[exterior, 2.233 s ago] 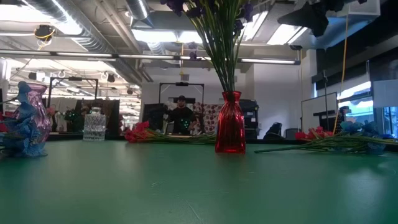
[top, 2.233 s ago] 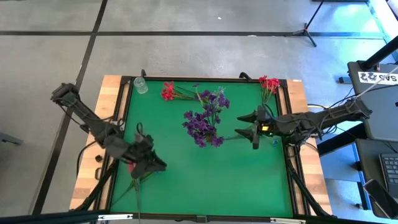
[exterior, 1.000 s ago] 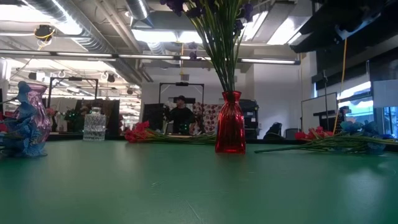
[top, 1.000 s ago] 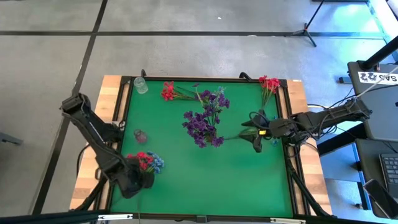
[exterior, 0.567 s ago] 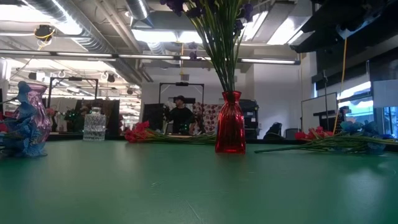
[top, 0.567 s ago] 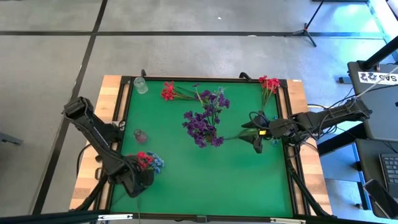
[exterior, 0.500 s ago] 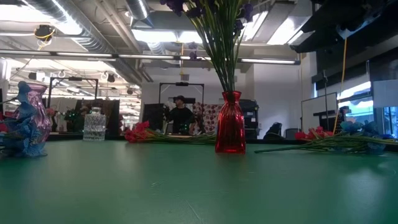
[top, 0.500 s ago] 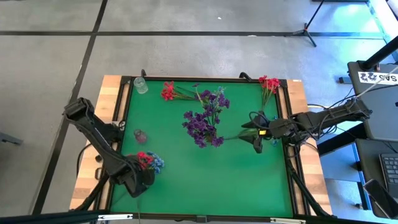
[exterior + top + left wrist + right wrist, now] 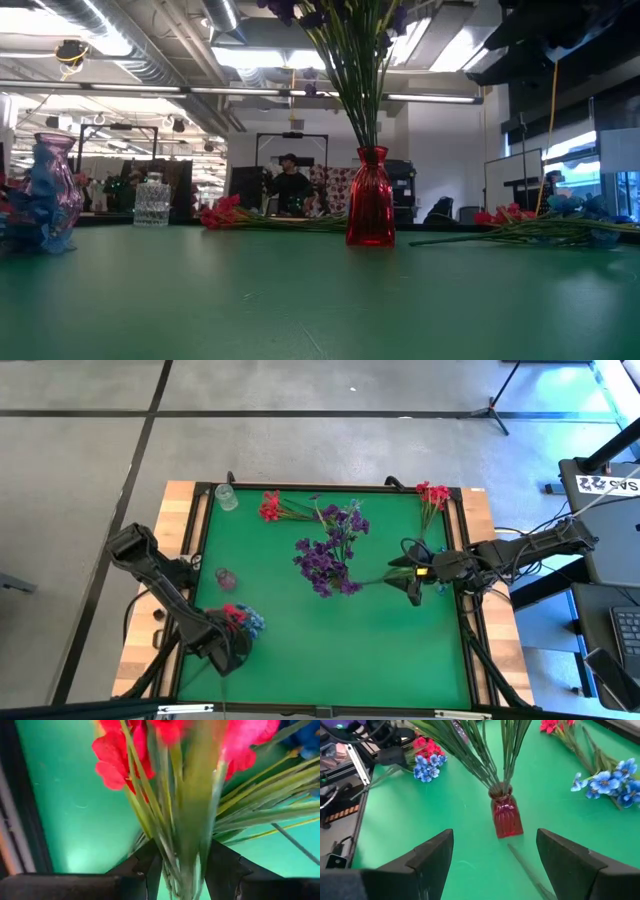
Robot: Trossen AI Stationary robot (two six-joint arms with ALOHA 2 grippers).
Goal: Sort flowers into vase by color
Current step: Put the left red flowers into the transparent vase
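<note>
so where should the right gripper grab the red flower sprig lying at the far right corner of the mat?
Probably on the bare green stem, not the blossoms. The red sprig lies flat, its stem trailing toward the right gripper, so come from above with the fingers straddling the stem crosswise, below the flower head.

Even overhead light falls on the green-topped table [image 9: 340,640], casting soft shadows. Just ahead of the left claw [image 9: 182,870], the red-pink blossoms on thin green stems [image 9: 170,770] smear out of focus. Bright ceiling lamps [image 9: 250,55] glare in the low view.
</note>
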